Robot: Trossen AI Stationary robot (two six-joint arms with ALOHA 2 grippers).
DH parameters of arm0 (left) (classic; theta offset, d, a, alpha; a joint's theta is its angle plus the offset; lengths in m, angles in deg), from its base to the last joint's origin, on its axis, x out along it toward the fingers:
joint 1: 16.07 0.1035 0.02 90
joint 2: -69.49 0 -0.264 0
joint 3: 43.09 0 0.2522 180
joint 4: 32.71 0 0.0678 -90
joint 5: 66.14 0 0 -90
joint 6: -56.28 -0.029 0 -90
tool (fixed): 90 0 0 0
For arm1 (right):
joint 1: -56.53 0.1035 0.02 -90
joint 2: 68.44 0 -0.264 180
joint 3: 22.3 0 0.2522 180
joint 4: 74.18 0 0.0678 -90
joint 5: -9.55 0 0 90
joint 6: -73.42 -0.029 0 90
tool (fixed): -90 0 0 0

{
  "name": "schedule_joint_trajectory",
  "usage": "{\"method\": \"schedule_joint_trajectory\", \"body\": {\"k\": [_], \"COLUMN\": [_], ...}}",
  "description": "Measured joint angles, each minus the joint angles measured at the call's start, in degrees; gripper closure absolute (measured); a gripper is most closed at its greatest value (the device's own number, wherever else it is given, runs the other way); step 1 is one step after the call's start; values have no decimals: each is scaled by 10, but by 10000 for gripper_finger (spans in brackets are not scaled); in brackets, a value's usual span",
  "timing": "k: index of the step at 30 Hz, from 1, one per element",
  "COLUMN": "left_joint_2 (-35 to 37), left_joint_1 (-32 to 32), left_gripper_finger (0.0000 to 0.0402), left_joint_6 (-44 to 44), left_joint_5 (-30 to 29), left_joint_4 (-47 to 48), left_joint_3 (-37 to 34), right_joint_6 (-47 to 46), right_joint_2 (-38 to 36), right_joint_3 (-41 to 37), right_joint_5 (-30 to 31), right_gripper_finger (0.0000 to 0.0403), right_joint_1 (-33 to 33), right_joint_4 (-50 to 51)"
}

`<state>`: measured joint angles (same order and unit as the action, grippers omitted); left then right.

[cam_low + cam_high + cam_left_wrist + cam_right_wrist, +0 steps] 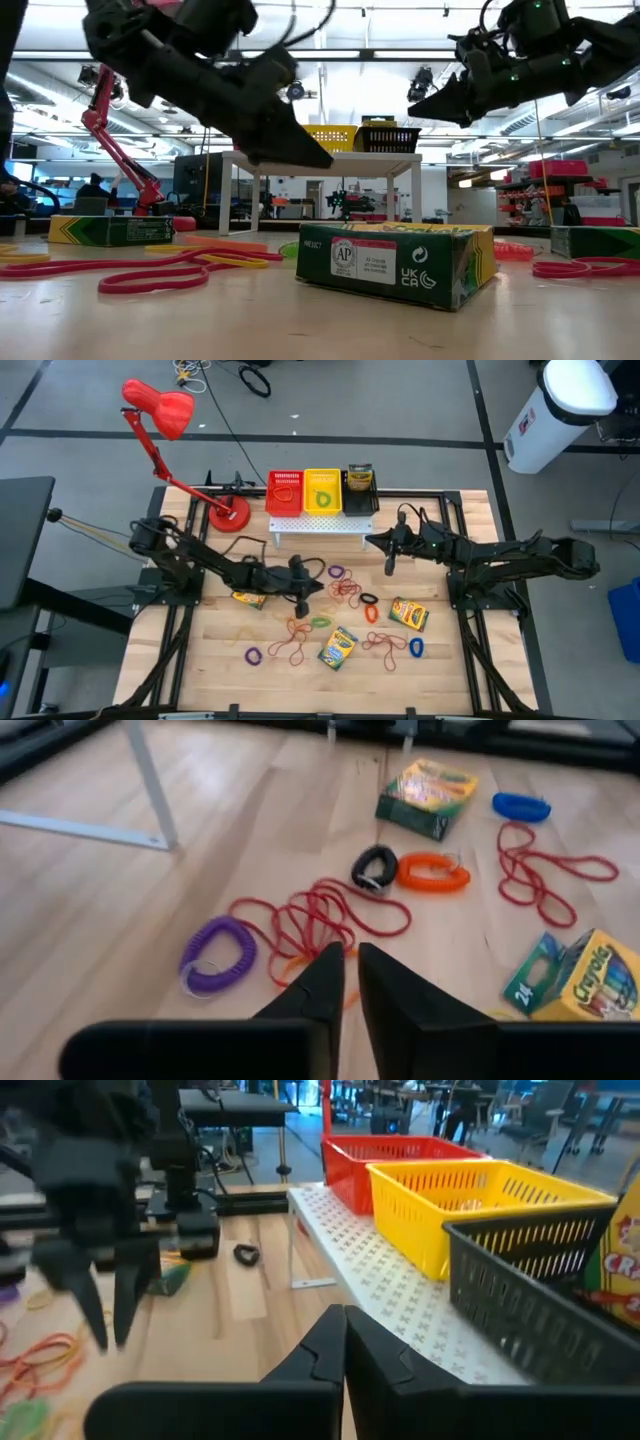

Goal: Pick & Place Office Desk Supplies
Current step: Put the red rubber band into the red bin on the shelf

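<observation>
Loose rubber bands lie on the wooden table: a red tangle (320, 915), a purple coil (215, 955), a black one (373, 868), an orange one (432, 873) and a blue one (520, 807). Three crayon boxes lie flat on it (248, 598) (338, 648) (409, 614). My left gripper (350, 965) hovers low over the red tangle at mid-table (300, 600). Its fingers stand a little apart with nothing between them. My right gripper (345, 1320) is shut and empty, held above the table (388, 563) in front of the white rack (320, 525).
On the white rack stand a red basket (284, 492), a yellow basket (322, 491) and a black basket (360, 495) that holds a crayon box. The red desk lamp's base (230, 515) sits at the far left. Bare wood lies near the front edge.
</observation>
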<state>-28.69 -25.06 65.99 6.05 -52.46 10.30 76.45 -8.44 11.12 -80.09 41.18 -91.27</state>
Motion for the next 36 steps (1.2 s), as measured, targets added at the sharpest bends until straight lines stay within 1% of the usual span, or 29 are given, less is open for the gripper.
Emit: {"method": "schedule_joint_trajectory", "body": {"k": [6, 9, 12, 17, 21, 23, 27, 31, 36], "left_joint_2": [-77, -113, -138, -158, -165, -170, -174, -174, -174], "left_joint_1": [-3, -4, -3, -3, -3, -3, 2, 7, 12], "left_gripper_finger": [316, 298, 281, 258, 253, 253, 253, 253, 253], "left_joint_6": [8, -2, -14, -42, -84, -102, -111, -113, -122], "left_joint_5": [-1, -1, -3, -57, -55, -41, -36, -46, -21], "left_joint_4": [0, 5, 30, 73, 81, 84, 94, 99, 99], "left_joint_3": [52, 80, 111, 144, 160, 165, 165, 165, 165], "right_joint_6": [-36, -46, -47, -61, -62, -62, -62, -62, -62], "right_joint_2": [1, 1, 1, 1, 1, 1, 1, 1, 1], "right_joint_3": [-8, -21, -25, -26, -26, -26, -26, -26, -26], "right_joint_5": [-15, -16, -16, -27, -30, -30, -39, -40, -40], "right_gripper_finger": [383, 390, 398, 390, 385, 385, 385, 384, 384], "right_joint_1": [0, 0, 0, 0, 0, 0, 0, 0, 0], "right_joint_4": [15, 4, 1, -10, -17, -19, -21, -24, -25]}}
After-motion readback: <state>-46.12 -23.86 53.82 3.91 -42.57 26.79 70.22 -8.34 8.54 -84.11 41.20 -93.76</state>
